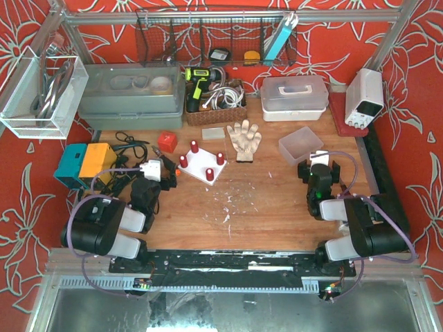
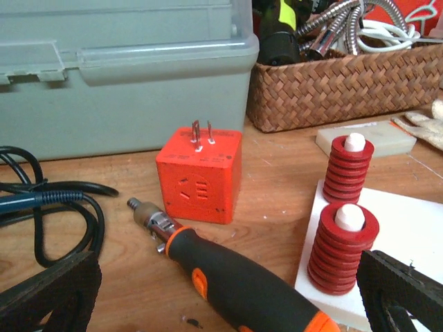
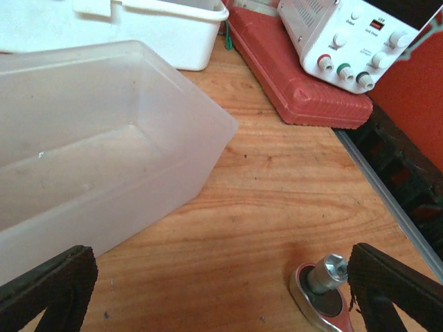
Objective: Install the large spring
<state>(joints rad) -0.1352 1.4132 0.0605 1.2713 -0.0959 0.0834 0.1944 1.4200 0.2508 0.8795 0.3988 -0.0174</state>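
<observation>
Several red springs stand on white pegs on the white baseplate [image 1: 205, 167] left of the table's middle. In the left wrist view two of them show at the right, a near wide one [image 2: 344, 249] and a farther one [image 2: 349, 169], on the plate [image 2: 408, 232]. My left gripper [image 1: 158, 174] is open and empty just left of the plate; its black fingers [image 2: 48, 294] frame an orange-and-black screwdriver [image 2: 235, 273] lying on the wood. My right gripper [image 1: 317, 163] is open and empty at the right, far from the springs, its fingers [image 3: 394, 290] low over bare wood.
A red plug cube [image 2: 201, 176] and black cables [image 2: 48, 207] lie ahead of the left gripper. A grey bin [image 2: 124, 62] and a wicker basket [image 2: 346, 83] stand behind. A translucent tub [image 3: 90, 152], a ratchet head [image 3: 325, 290], a red case [image 3: 297, 76] and a power supply [image 3: 346, 34] are near the right gripper.
</observation>
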